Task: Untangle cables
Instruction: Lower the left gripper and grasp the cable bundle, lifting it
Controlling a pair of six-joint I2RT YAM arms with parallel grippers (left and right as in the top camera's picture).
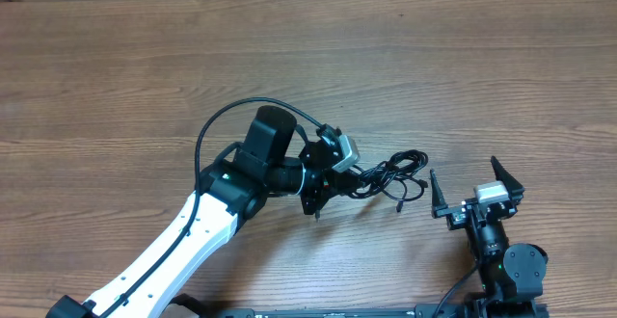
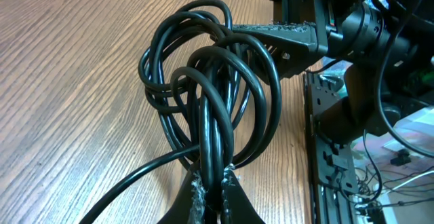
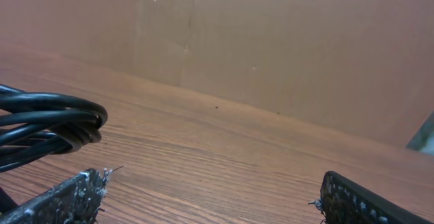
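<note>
The left claw is clamped on a few strands of the cables. Their tangled bundle hangs in the air just past its tips. Beyond it the right claw stands wide apart, close beside the bundle.

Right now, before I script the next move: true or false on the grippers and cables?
1. The left gripper is shut on the cables. True.
2. The right gripper holds a cable. False: it is open and holds nothing.
3. The cables lie apart in straight lines. False: they form one looped tangle.
4. In the overhead view, the cables are between the two grippers. True.
</note>
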